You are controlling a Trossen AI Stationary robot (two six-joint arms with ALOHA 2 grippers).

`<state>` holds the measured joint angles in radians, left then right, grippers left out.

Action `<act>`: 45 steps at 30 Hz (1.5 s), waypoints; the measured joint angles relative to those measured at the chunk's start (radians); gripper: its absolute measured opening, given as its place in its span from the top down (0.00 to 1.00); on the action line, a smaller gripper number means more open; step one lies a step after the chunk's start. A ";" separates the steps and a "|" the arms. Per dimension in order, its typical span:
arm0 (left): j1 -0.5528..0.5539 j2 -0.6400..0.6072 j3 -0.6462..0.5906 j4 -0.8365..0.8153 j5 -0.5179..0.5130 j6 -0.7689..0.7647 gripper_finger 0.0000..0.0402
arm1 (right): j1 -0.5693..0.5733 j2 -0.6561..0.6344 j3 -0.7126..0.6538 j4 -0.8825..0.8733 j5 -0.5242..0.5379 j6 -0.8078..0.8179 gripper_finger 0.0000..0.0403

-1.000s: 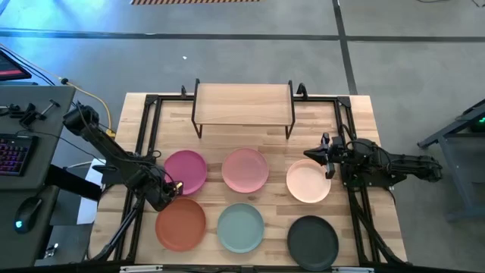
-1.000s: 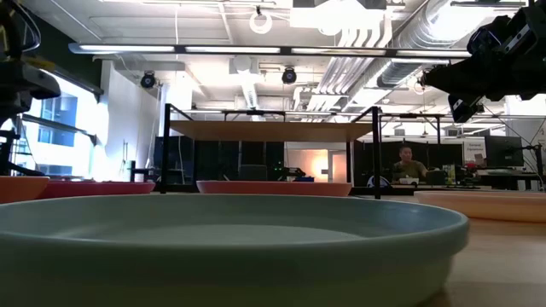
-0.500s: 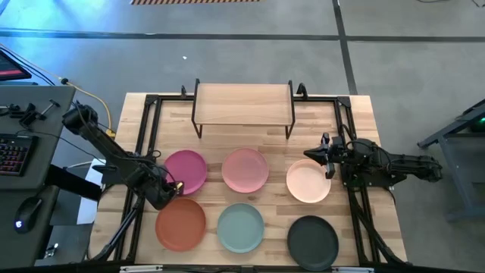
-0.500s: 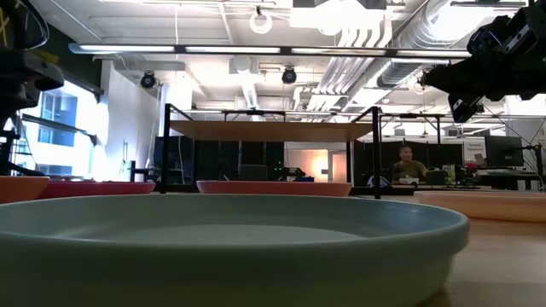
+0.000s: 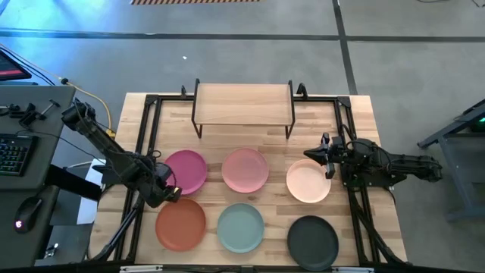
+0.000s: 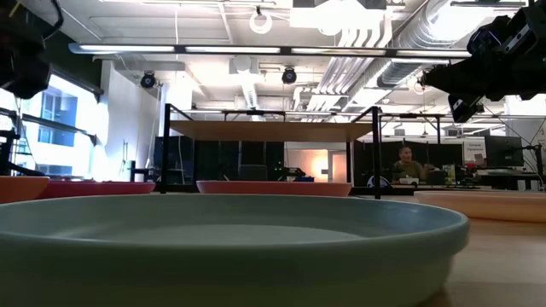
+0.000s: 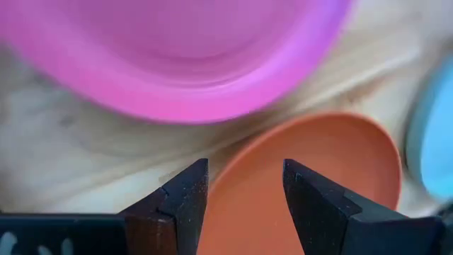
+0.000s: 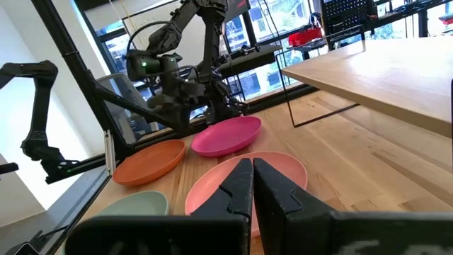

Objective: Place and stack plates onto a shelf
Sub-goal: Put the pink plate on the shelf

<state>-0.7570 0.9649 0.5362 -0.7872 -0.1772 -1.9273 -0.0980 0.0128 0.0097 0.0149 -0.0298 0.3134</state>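
Six plates lie flat on the table in two rows: magenta [image 5: 186, 171], light pink [image 5: 245, 169] and cream [image 5: 307, 183] in the far row, orange [image 5: 180, 224], pale teal [image 5: 240, 227] and black [image 5: 312, 240] in the near row. The shelf [image 5: 244, 102] stands on its black legs at the far edge. My left gripper [image 5: 171, 190] hovers open over the gap between the magenta plate [image 7: 191, 64] and the orange plate [image 7: 311, 177], its fingers above the orange rim. My right gripper [image 5: 324, 156] hangs shut in the air by the cream plate's far right side.
Black frame rails [image 5: 148, 144] run along both sides of the table. Bare wood lies between the shelf and the far row of plates. A desk with a keyboard [image 5: 14, 155] stands off the table's left. A person sits far back in the room [image 6: 407, 164].
My left gripper has risen a little above the orange and magenta plates, still open. The plates and my right arm have kept still.
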 joint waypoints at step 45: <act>0.107 0.245 0.000 -0.053 0.053 1.362 0.57 | 0.000 0.000 0.000 0.000 0.000 0.000 1.00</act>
<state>-0.6498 1.2102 0.5365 -0.8400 -0.1245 -0.5653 -0.0981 0.0128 0.0093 0.0151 -0.0298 0.3134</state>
